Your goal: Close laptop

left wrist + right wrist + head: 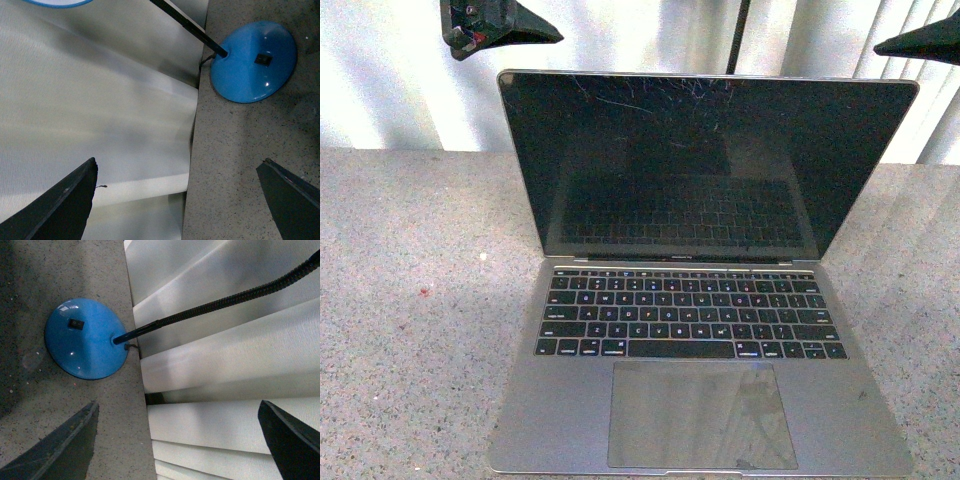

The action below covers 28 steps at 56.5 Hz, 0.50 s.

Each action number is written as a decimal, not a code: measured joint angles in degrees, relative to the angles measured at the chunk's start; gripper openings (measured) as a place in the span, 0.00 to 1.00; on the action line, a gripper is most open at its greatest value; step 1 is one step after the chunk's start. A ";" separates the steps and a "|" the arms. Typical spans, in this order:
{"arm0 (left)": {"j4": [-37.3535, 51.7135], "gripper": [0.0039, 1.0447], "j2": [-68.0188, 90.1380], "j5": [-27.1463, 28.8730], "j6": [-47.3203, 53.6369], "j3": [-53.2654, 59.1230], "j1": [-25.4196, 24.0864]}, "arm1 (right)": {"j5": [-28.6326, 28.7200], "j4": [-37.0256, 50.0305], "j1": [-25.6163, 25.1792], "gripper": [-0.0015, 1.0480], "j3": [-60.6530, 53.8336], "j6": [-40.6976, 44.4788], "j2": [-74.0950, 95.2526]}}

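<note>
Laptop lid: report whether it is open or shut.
Open: on the thin silver-grey laptop, the cracked black screen stands raised behind the exposed black keys.

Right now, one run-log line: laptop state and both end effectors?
laptop: open, screen dark, cracked near top | left end effector: open, raised, touching nothing | right end effector: open, raised, touching nothing | close: pending

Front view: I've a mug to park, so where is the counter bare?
Widest bare counter lies left of the laptop, out to the picture's edge, with only tiny specks. A narrower strip runs along its right side. Behind the laptop it is crowded: the blue lamp base sits by the blinds.
</note>
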<state>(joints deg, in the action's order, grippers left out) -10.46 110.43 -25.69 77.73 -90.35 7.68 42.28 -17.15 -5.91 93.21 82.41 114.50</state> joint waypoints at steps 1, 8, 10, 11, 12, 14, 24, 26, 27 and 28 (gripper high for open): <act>-0.46 0.94 0.11 -0.02 0.44 -0.24 0.02 | -0.09 -0.04 0.09 0.85 0.13 0.20 0.13; -5.51 0.73 0.81 0.02 3.48 -2.05 0.04 | -0.68 -2.91 0.77 0.55 1.55 0.70 0.98; -6.88 0.66 0.96 0.15 4.37 -2.51 0.04 | -0.85 -3.78 0.90 0.48 1.84 1.03 1.22; -7.69 0.63 1.09 0.24 4.79 -2.86 0.04 | -0.87 -4.09 0.96 0.47 1.95 1.07 1.27; -8.66 0.58 1.25 0.28 5.25 -3.28 0.04 | -0.92 -4.72 1.05 0.43 2.08 1.29 1.33; -9.64 0.54 1.38 0.42 5.77 -3.74 0.07 | -0.98 -5.51 1.18 0.38 2.19 1.55 1.38; -14.91 0.25 2.71 -0.17 9.25 -6.58 0.33 | -0.94 -9.60 1.97 0.09 3.15 2.71 1.77; -15.65 0.20 2.91 -0.44 9.60 -6.91 0.37 | -0.92 -10.75 2.12 0.03 3.54 3.06 1.86; -16.11 0.16 3.04 -0.44 9.90 -7.15 0.44 | -0.87 -11.06 2.16 0.02 3.63 3.45 1.88; -16.37 0.13 3.15 -0.44 10.21 -7.32 0.46 | -0.87 -11.72 2.23 0.03 3.82 3.50 1.88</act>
<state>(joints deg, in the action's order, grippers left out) -26.83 113.58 -26.13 87.94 -97.67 8.14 41.41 -28.86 -3.68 97.03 85.91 116.38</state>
